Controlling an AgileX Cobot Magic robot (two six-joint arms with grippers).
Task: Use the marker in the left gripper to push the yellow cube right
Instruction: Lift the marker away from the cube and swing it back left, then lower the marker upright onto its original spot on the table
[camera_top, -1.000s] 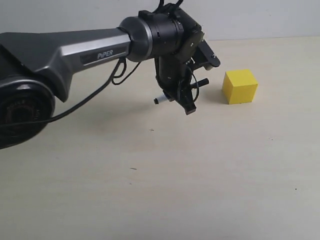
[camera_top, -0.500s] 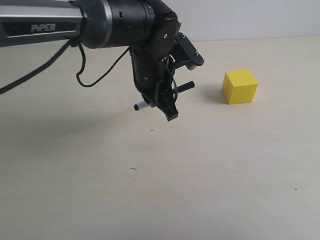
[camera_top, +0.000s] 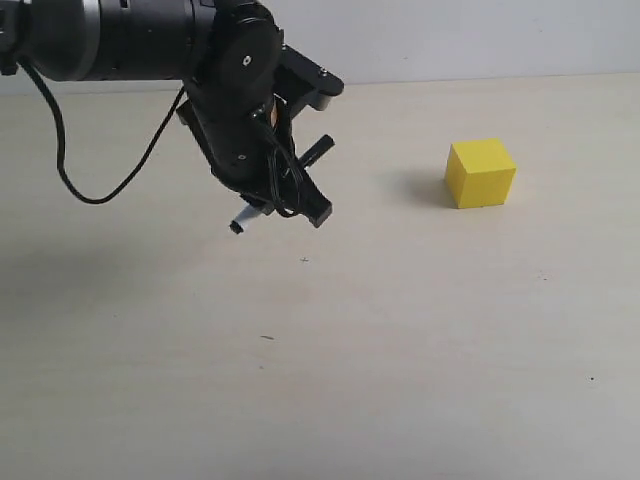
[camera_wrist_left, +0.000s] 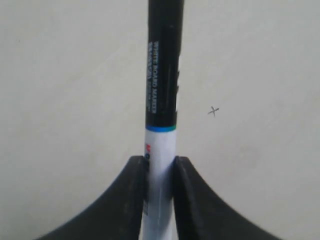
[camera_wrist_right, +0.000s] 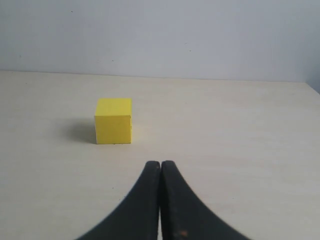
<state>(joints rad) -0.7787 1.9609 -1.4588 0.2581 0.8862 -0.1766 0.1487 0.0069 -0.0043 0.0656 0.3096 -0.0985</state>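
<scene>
Left gripper (camera_top: 288, 198) has its jaws clamped on the marker's (camera_wrist_left: 162, 90) white barrel, with the black cap poking out past them. It hangs over the counter (camera_top: 400, 350), well left of the cube (camera_top: 481, 172). Nothing touches the cube. Right gripper (camera_wrist_right: 160, 167) faces the cube, jaws pressed together and empty.

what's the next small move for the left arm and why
Probably move the left gripper right and lower, since the marker it clamps seems raised above the table, well left of the yellow cube, not touching it.
</scene>
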